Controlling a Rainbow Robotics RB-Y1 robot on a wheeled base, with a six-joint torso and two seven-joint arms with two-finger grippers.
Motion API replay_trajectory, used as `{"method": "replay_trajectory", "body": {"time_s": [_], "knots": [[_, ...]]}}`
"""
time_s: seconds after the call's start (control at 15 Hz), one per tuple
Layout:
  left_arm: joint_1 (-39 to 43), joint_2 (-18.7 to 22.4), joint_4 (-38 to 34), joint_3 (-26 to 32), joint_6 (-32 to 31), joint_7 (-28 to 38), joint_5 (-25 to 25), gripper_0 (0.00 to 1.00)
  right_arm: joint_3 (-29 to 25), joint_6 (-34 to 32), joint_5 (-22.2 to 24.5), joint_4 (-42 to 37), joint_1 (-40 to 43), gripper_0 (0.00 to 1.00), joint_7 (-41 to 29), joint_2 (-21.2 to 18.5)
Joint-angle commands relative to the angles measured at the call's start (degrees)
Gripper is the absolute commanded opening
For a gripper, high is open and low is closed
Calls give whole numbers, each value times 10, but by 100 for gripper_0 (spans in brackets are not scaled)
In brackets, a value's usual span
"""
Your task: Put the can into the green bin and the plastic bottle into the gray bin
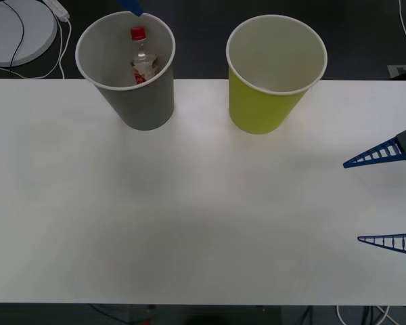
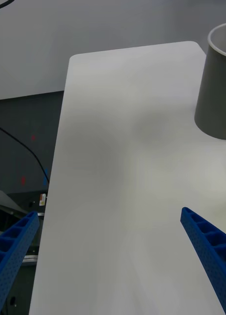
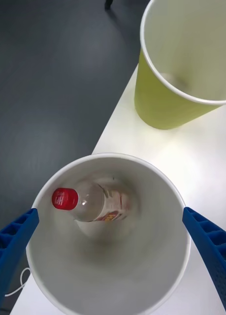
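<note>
The plastic bottle (image 1: 141,59) (image 3: 95,203), clear with a red cap, leans inside the gray bin (image 1: 147,105) (image 3: 157,275) at the table's back left. Directly above that bin hangs my left gripper (image 3: 110,211), open and holding nothing; one of its blue fingers (image 1: 130,5) pokes in at the top edge of the front view. To the right of the gray bin stands the green bin (image 1: 260,108) (image 3: 162,110), upright, its pale inside looking bare. The can is out of view. My right gripper (image 1: 352,201) (image 2: 109,212) hovers open over the table's right side, far from both bins.
The white table (image 1: 189,217) (image 2: 117,123) is bare in front of the bins, whose backs reach its far edge. A white round disc (image 1: 17,27) with cables lies on the dark floor beyond the back left corner. The gray bin (image 2: 216,98) is in the right wrist view.
</note>
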Motion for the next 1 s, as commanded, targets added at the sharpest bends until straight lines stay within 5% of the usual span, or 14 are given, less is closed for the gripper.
{"method": "replay_trajectory", "body": {"time_s": [0.07,0.33,1.0], "knots": [[0,27,-26,-30,0,-4,27,100,0,0,0,0,0,100,0,0],[7,85,-74,-73,0,-13,86,100,0,0,0,0,0,100,0,0],[137,237,-248,-73,84,-25,208,100,0,0,0,0,0,100,0,0]]}}
